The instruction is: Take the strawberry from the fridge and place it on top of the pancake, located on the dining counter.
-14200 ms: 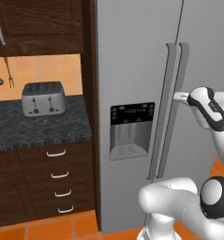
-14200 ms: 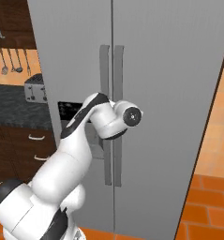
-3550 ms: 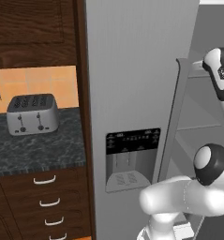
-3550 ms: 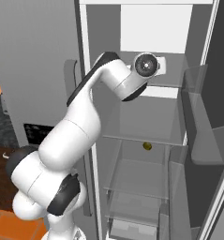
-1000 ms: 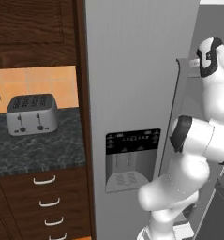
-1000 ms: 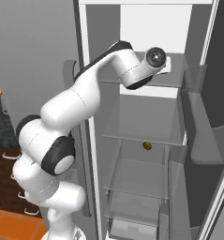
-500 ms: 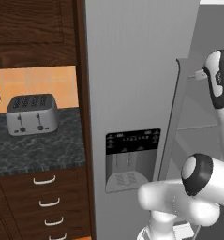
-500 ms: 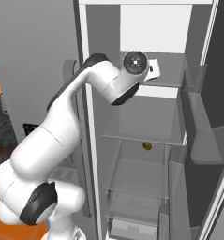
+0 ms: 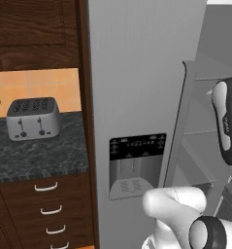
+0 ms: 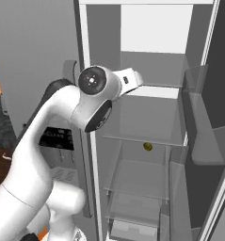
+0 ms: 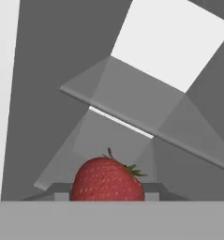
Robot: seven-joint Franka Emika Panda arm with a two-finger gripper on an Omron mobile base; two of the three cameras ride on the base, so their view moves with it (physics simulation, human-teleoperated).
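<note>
A red strawberry (image 11: pixel 108 180) with a green top fills the bottom centre of the hand view, right where my gripper (image 11: pixel 108 193) closes; it hangs in front of tilted glass shelves, so it is held. From the right base view, my hand (image 10: pixel 132 78) is at the height of the upper shelf, at the left edge of the open compartment of the grey fridge (image 10: pixel 151 108). The fingertips show at either side of the berry. The fridge's left door with its black dispenser panel (image 9: pixel 137 146) stays closed. The pancake and the dining counter are out of view.
A small round yellow-green fruit (image 10: pixel 147 146) lies on a middle glass shelf. The open right door (image 10: pixel 212 117) with its bins stands at the right. A silver toaster (image 9: pixel 32 118) sits on the dark speckled counter (image 9: pixel 35 155) above wooden drawers, left of the fridge.
My arm has swung and drawn the hand back from the upper shelf toward the fridge's left edge. The fridge and the shelves have not moved.
</note>
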